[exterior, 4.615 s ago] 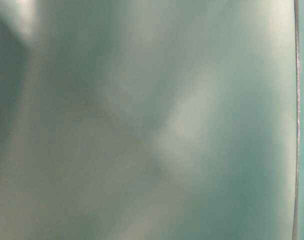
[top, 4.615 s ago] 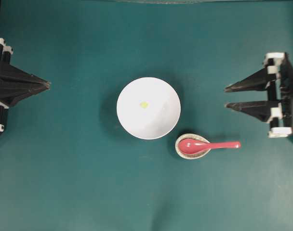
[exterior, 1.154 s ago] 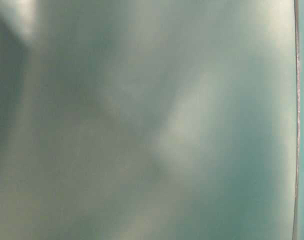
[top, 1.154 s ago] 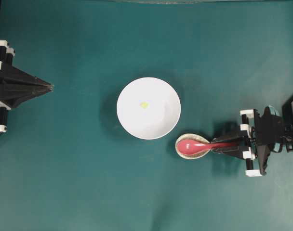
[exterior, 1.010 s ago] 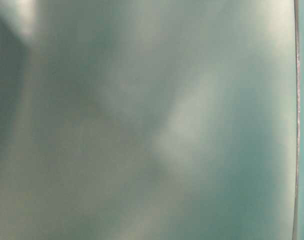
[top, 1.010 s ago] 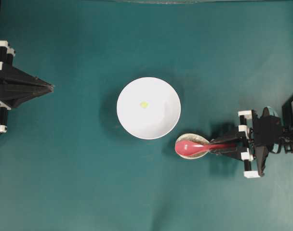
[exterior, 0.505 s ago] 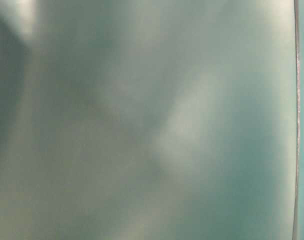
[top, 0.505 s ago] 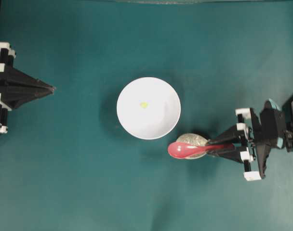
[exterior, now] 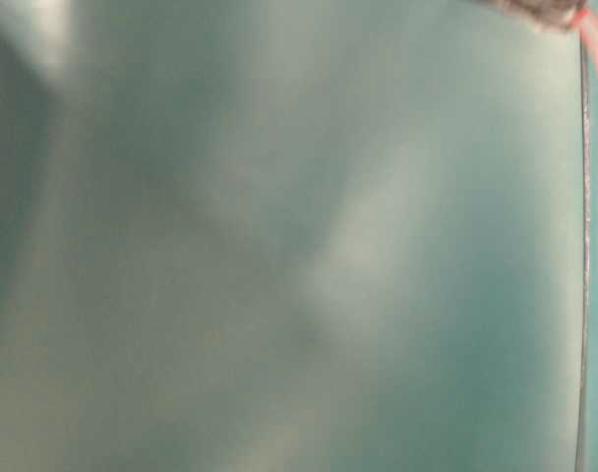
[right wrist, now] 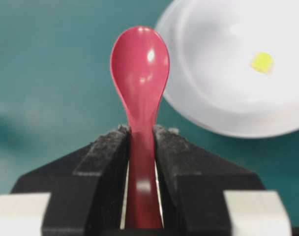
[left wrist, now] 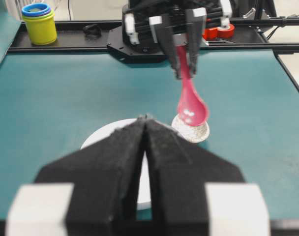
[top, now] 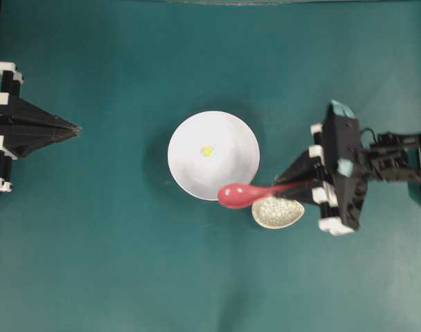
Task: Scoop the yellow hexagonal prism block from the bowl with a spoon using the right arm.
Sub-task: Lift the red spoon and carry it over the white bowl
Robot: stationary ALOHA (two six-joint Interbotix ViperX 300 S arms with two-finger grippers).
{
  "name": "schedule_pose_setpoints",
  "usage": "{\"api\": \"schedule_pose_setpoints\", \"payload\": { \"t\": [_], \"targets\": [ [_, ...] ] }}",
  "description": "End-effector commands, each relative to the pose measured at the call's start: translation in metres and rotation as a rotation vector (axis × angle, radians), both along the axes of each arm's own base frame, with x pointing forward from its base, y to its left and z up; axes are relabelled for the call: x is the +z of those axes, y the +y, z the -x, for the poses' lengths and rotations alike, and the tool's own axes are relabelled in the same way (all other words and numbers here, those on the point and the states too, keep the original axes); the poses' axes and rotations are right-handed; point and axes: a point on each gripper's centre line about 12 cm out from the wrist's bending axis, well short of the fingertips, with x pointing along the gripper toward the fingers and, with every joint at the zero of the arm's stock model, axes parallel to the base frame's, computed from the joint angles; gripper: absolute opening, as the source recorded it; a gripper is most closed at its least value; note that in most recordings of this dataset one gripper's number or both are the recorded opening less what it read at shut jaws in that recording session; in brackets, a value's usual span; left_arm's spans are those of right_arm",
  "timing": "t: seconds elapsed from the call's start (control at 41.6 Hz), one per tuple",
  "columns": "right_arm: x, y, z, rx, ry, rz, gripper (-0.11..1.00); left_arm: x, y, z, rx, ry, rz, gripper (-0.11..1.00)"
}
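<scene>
The white bowl (top: 203, 142) sits mid-table with the tiny yellow hexagonal prism block (top: 207, 150) inside, left of its centre. My right gripper (top: 291, 183) is shut on the handle of the red-pink spoon (top: 236, 195), lifted off the table; its scoop hangs over the bowl's near-right rim. From the right wrist the spoon (right wrist: 140, 64) sticks out between the fingers (right wrist: 107, 162), bowl (right wrist: 223, 98) and block (right wrist: 262, 62) lying to its right. My left gripper (top: 73, 128) rests shut at the far left edge, holding nothing; its wrist view shows the spoon (left wrist: 191, 105) ahead.
The speckled beige spoon rest (top: 278, 211) lies bare just below-right of the bowl, under the spoon's handle. A yellow and blue cup stack (left wrist: 39, 22) stands on the far frame to the left of the right arm in the left wrist view. The table-level view is blurred teal.
The right gripper has lifted the spoon off the spoon rest and carried it up and left, so the scoop now overlaps the bowl's rim. The left arm stayed still.
</scene>
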Motion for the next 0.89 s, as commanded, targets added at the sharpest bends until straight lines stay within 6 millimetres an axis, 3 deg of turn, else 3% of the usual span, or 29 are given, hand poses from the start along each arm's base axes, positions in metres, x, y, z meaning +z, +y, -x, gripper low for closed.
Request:
{"api": "schedule_pose_setpoints", "payload": {
  "t": [0.0,0.361,0.865],
  "targets": [
    [0.016,-0.013,-0.010,-0.017,0.020,-0.013,0.23,0.005,0.000,-0.002,-0.001,-0.011,-0.003,0.00],
    [0.015,-0.050,-0.029,-0.060,0.170,-0.018,0.23,0.005,0.000,-0.002,-0.001,-0.011,-0.001,0.00],
    [0.001,-0.061,-0.055,-0.036,0.315,-0.022,0.23,0.005,0.000,-0.002,0.001,-0.011,-0.001,0.00]
  ]
}}
